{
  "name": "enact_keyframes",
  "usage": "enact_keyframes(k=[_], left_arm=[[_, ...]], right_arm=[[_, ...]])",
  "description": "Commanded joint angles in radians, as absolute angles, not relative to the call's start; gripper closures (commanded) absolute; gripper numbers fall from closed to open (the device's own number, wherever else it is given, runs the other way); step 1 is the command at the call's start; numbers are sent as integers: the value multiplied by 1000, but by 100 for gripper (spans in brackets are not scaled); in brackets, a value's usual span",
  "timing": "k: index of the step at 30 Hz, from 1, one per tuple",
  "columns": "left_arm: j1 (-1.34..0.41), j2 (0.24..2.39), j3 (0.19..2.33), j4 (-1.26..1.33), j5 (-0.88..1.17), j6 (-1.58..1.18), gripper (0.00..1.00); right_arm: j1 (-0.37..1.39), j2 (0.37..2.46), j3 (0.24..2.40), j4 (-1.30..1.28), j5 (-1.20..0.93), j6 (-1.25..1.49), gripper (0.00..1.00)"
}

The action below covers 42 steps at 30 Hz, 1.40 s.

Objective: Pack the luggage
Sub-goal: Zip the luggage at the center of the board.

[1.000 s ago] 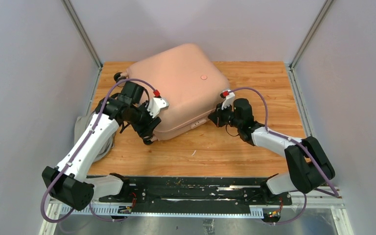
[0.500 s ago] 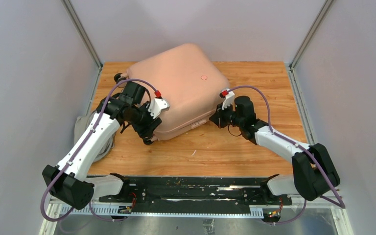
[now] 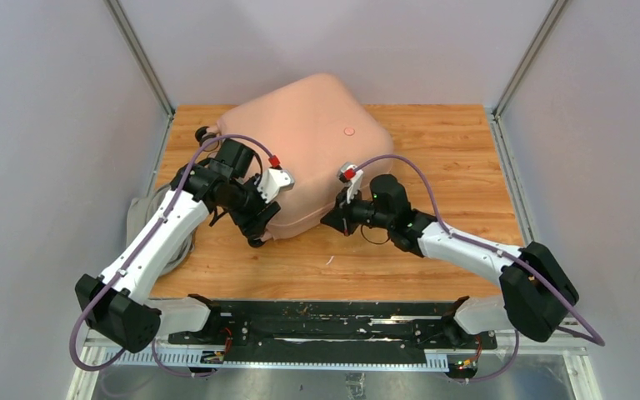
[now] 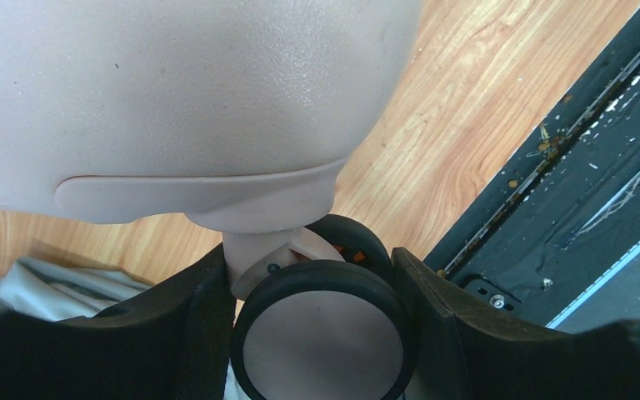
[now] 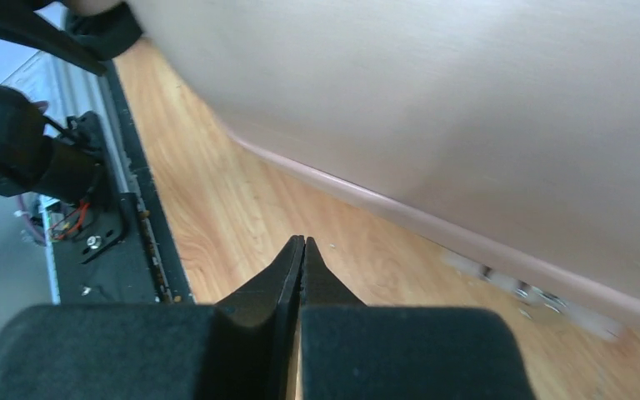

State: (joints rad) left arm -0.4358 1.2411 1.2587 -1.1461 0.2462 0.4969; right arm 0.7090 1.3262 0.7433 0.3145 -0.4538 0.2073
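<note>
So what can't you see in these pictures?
- Inside the luggage: every view, its closed shell hides it.
- Grey cloth: top view, the left arm covers most of it.
- Fittings along the luggage's seam: right wrist view, too blurred.
- The wheel: left wrist view, bottom edge cuts off its lower part.

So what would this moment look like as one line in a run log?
luggage: closed, lying on table | left gripper: clamped on wheel | right gripper: shut, empty, by luggage's near edge
</note>
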Motion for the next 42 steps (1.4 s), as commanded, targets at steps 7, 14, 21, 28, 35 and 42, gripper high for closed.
enact_keyframes(k=[7, 14, 21, 28, 35, 42], left_arm=[[-480, 1227, 1301, -1017, 388, 550, 100], [-480, 1211, 1318, -1017, 389, 531, 100], [-480, 1221, 1327, -1017, 384, 543, 100], [-480, 1221, 1332, -1017, 377, 555, 100], [-480, 1223, 1336, -1017, 375, 558, 100], [-480, 1217, 1331, -1017, 374, 561, 100]], right_arm=[[798, 1327, 762, 368, -317, 288, 83], [627, 1167, 695, 229, -199, 244, 41], [538, 1253, 700, 253, -331, 217, 36], [500, 1318, 727, 260, -446, 228, 39], [492, 1403, 757, 312, -530, 255, 39], [481, 1456, 776, 359, -560, 249, 48]])
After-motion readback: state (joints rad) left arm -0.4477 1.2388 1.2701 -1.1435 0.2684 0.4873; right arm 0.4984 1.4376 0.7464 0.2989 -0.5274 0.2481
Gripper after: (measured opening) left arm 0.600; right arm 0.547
